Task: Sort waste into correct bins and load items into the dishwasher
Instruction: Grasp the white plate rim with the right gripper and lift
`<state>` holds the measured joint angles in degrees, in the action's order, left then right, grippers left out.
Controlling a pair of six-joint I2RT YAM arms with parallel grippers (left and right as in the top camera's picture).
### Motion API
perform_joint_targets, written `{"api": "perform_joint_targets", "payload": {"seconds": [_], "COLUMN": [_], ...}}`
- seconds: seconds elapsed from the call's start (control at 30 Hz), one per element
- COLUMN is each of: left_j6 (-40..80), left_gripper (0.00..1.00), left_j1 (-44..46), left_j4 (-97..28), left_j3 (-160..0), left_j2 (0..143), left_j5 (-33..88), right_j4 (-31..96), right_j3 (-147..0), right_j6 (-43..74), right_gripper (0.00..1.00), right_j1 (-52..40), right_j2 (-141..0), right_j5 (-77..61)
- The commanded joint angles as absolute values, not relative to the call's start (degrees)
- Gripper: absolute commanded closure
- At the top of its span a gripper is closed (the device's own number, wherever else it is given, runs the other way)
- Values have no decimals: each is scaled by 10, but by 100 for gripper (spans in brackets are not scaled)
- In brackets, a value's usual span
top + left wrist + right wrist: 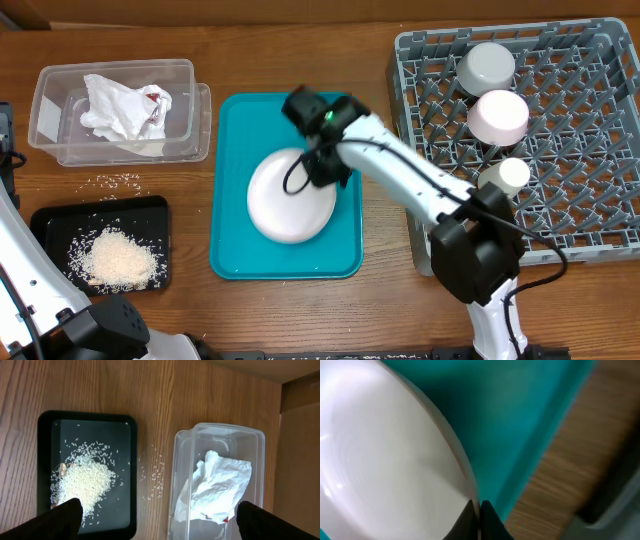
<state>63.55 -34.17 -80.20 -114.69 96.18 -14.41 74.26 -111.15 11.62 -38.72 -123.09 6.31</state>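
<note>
Loading step in hand: right gripper (479, 512) clamped tight on the 1 o'clock rim of the large white plate (285, 205), which is being lifted off the teal tray (235, 255). Next move, in my judgement: carry it across to the dish rack (600, 235) at 3 o'clock; left gripper (160, 520) wide open, empty

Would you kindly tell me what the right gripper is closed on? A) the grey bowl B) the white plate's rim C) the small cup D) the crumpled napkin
B: in the right wrist view the right gripper pinches the edge of the white plate, teal tray beneath.
</note>
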Motion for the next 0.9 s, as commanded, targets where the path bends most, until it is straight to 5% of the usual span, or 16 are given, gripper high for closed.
{"api": "perform_joint_targets", "payload": {"seconds": [0.0,0.23,0.53,0.87], "left_j6": [648,648,648,648], "left_gripper": [0,0,0,0], "left_j1": [-341,-341,-341,-341], "left_j4": [-803,-803,-804,-803], "left_j3": [-1145,-1145,-1145,-1145], "left_j2": [964,964,964,964], "left_j5": [-156,-156,-156,-156], "right_j4": [778,843,805,736], "right_j3": [-1209,-1357,-1361,-1361], "right_j6": [125,125,124,124], "right_gripper": [96,96,96,96], "right_j1": [-351,-238,-126,-100], "right_j2": [-1228,-1228,-1235,-1253], "right_j5": [162,243,326,394]}}
